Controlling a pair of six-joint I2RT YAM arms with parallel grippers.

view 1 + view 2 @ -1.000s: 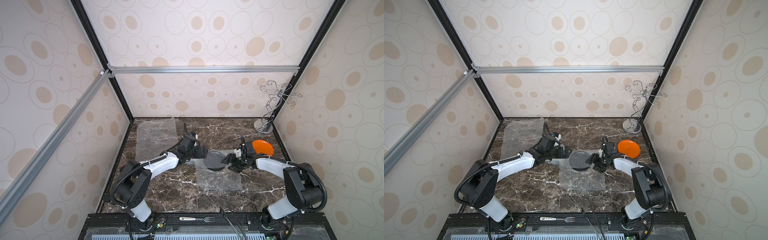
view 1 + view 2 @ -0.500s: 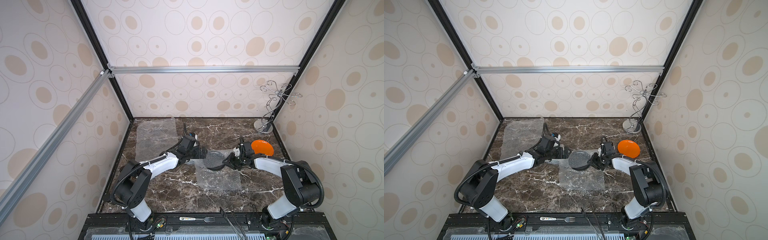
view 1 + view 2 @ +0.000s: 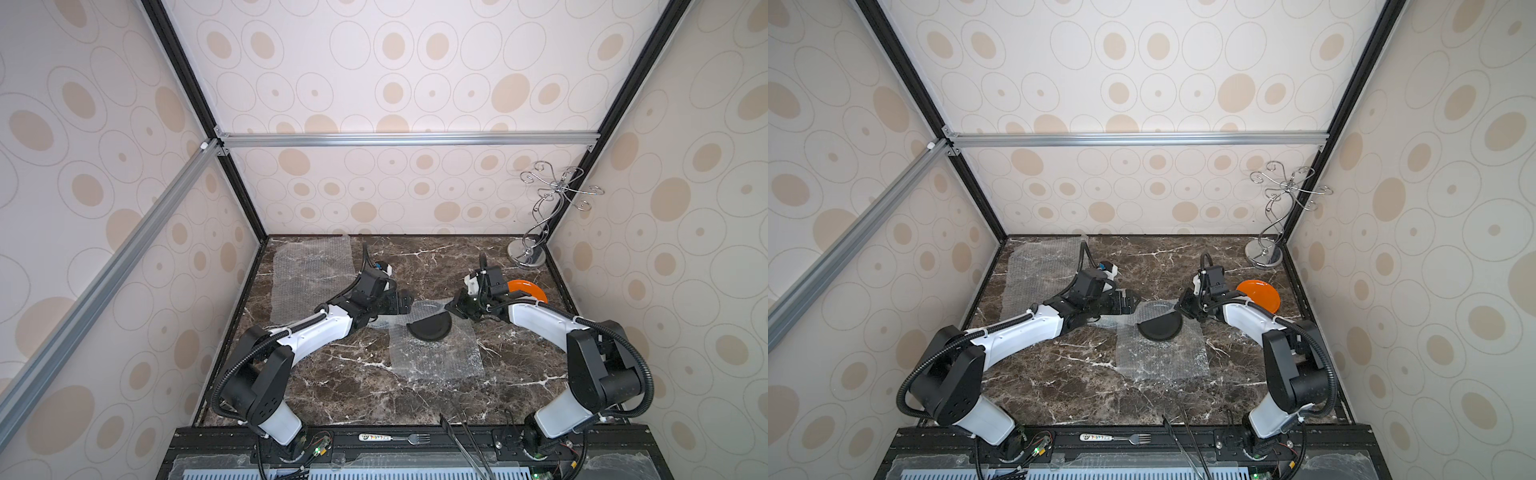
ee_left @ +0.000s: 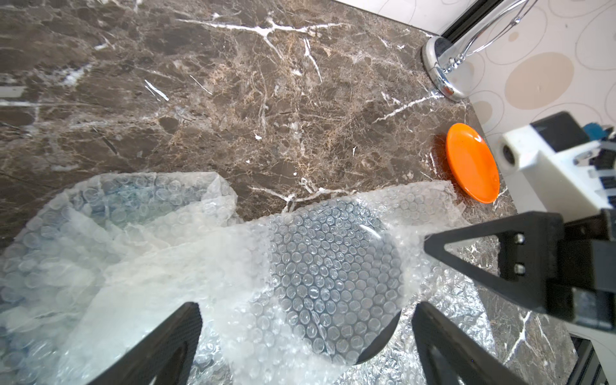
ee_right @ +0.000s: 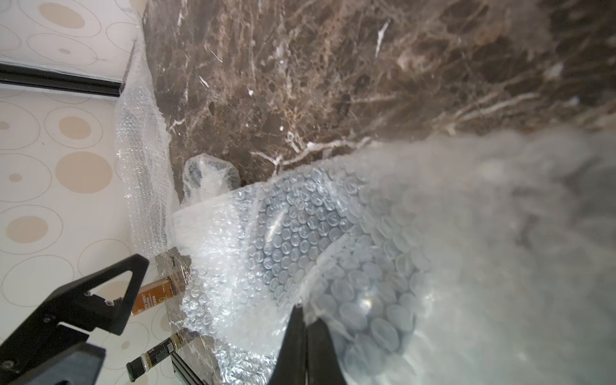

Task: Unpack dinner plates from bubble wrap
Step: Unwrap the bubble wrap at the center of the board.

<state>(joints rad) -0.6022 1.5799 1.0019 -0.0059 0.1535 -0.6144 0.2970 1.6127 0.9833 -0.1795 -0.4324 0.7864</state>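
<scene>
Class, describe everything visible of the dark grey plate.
The dark grey plate is small, round and shallow. It lies on the bubble wrap at the middle of the marble tabletop; a folded flap of wrap covers its far half, the near half is bare. The right gripper, shut, pinches that flap at the plate's right edge.

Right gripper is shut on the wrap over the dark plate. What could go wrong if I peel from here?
The right gripper pinches the bubble wrap flap folded over the dark grey plate, which also rests on wrap. Peeling might drag or tip the plate, since the open left gripper pins nothing down.
The orange plate lies close behind the right arm; pulling backward could knock it.
</scene>
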